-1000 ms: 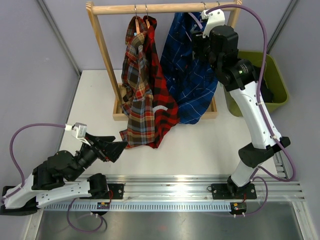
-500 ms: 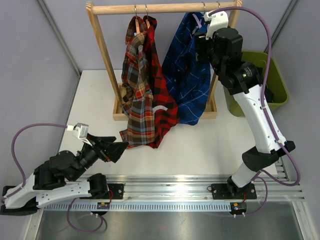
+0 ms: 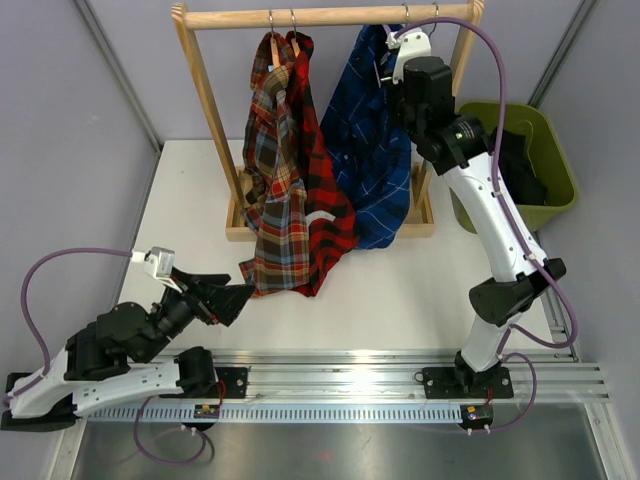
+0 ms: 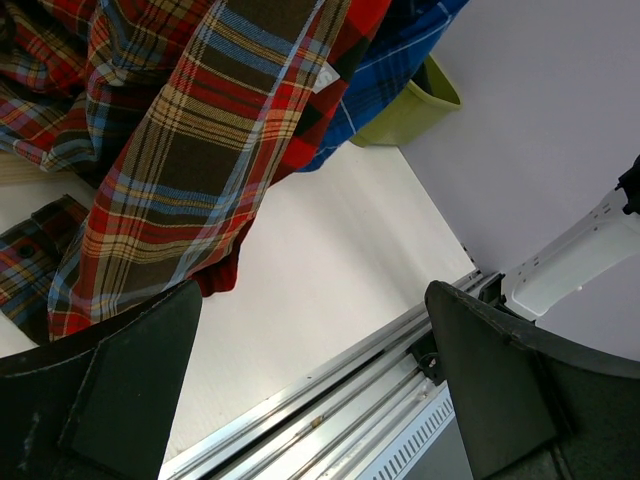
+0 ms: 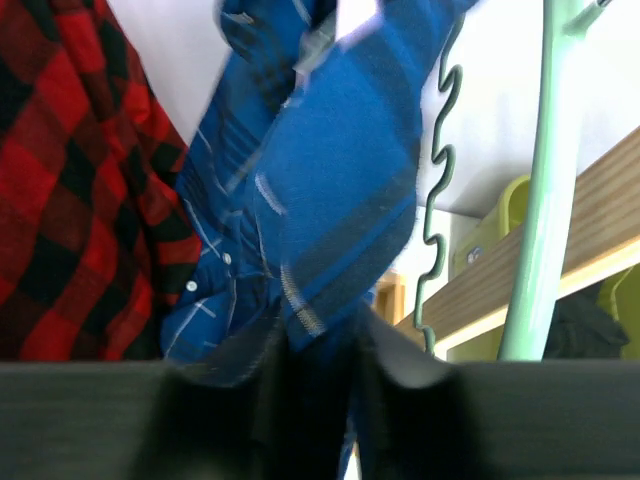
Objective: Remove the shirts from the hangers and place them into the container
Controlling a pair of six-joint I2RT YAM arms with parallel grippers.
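blue shirt blurred, black shirt half hidden

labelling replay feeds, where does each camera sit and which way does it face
top: above and behind, looking down on table, rack, bin; both arms show.
left wrist: low near the table, facing the brown plaid shirt; open fingers frame it.
right wrist: high at the rack, facing the blue shirt its fingers pinch.
shared: blue shirt in all three.

Below the wooden rail hang one brown-tan plaid shirt, one red-black plaid shirt and one blue checked shirt, three in all. Right of the rail stands one green bin holding one black garment, probably a fourth shirt. Four hanger hooks sit on the rail.
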